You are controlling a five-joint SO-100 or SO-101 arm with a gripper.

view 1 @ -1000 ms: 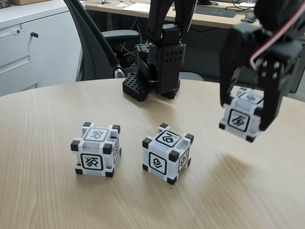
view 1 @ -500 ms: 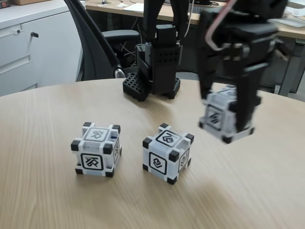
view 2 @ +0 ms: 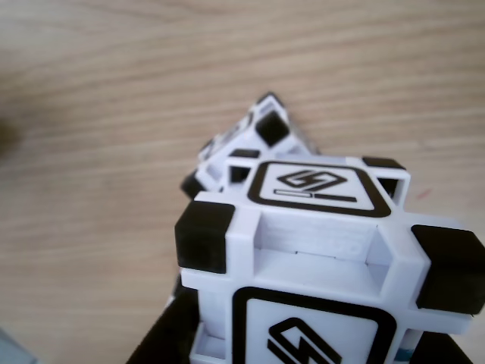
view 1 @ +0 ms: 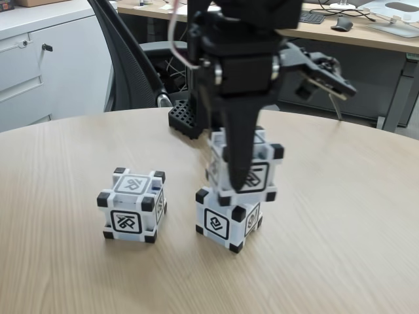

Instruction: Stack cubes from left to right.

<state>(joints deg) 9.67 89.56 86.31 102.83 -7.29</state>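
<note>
Three grey-white cubes with black corners show in the fixed view. The left cube [view 1: 131, 207] and the middle cube [view 1: 226, 223] rest on the wooden table [view 1: 340, 248]. My gripper [view 1: 243, 175] is shut on the third cube [view 1: 256, 171], holding it directly over the middle cube and slightly to the right; whether the two touch I cannot tell. One black finger [view 1: 237, 147] covers the held cube's front. In the other view the held cube [view 2: 318, 250] sits close up, and a corner of the middle cube [view 2: 241, 144] peeks out beneath it.
The arm's black base [view 1: 209, 98] stands at the table's far edge, with an office chair [view 1: 131, 59] behind it. A white cabinet [view 1: 39, 59] is at the back left and a desk [view 1: 353, 29] at the back right.
The gripper has carried the held cube leftward from the right side of the table, and it is now over the middle cube. The two cubes on the table have not moved.
</note>
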